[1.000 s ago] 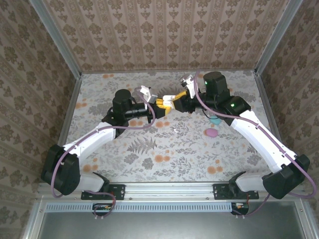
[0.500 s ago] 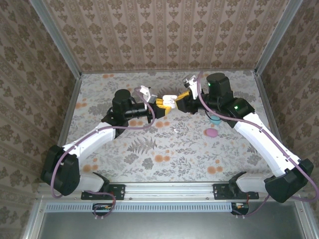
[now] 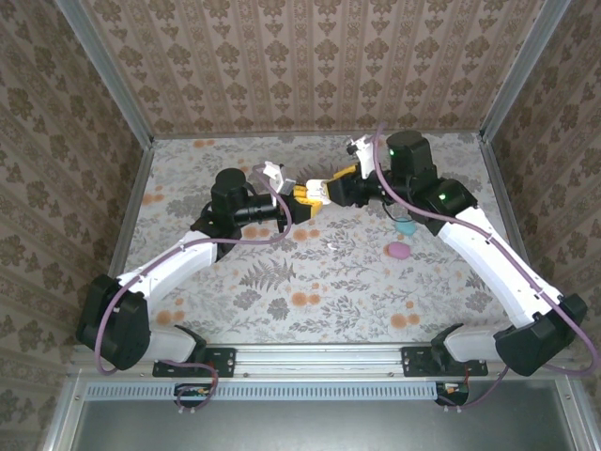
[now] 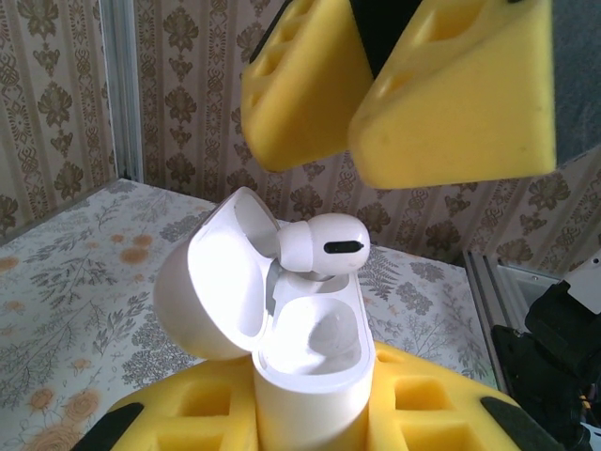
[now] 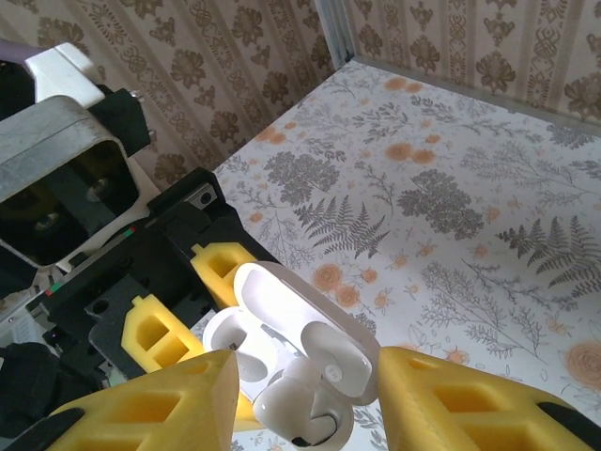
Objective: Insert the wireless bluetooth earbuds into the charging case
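Note:
My left gripper (image 4: 310,425) is shut on a white charging case (image 4: 305,376), held upright with its lid (image 4: 211,282) swung open. One white earbud (image 4: 319,248) sits in the case's far socket, its top sticking out. The near socket (image 4: 315,338) is bare. My right gripper (image 5: 305,376) hovers just above the case (image 5: 282,329), open, its yellow fingers (image 5: 160,404) either side of the earbud (image 5: 302,411) and not touching it. In the top view the two grippers meet at mid-table, left (image 3: 299,195) and right (image 3: 329,186).
A teal case (image 3: 406,225) and a pink case (image 3: 399,250) lie on the floral tabletop under the right arm. A tiny white piece (image 3: 331,246) lies near the table's middle. Patterned walls and metal rails (image 3: 131,207) enclose the table.
The right wrist has shifted slightly back and away from the case, its fingers now a little above it. The left arm and the case have stayed put.

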Controlling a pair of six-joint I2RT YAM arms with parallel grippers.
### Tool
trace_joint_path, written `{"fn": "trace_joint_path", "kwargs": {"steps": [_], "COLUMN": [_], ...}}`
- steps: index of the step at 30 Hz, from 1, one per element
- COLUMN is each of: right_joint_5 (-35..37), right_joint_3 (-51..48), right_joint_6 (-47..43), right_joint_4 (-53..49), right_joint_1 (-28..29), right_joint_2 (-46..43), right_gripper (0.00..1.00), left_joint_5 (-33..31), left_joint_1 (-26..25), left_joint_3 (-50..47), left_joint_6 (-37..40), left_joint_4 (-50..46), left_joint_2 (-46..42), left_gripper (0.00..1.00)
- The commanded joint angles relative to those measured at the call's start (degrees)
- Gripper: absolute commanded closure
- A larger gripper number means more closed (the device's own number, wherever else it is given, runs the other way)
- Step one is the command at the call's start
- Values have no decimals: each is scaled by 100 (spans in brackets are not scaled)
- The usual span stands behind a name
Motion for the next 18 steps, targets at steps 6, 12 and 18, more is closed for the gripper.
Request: {"fn": "trace_joint_path", "kwargs": {"steps": [6,12,18], "right_joint_5": [361,478,441], "right_joint_3": [323,385,466], "right_joint_6": [-26,-71,-221], "right_joint_4": [-589,-735,-924], "right_joint_1": [147,192,266], "right_joint_2": [191,237,272], "right_gripper": [57,58,64], "left_joint_5": [-47,-63,-91], "left_joint_1": [46,43,49], "left_joint_3": [229,239,240], "left_joint_6": [83,89,83], "left_joint_4": [61,54,58], "left_joint_2": [-151,-142,-140], "left_gripper": [76,76,76]}}
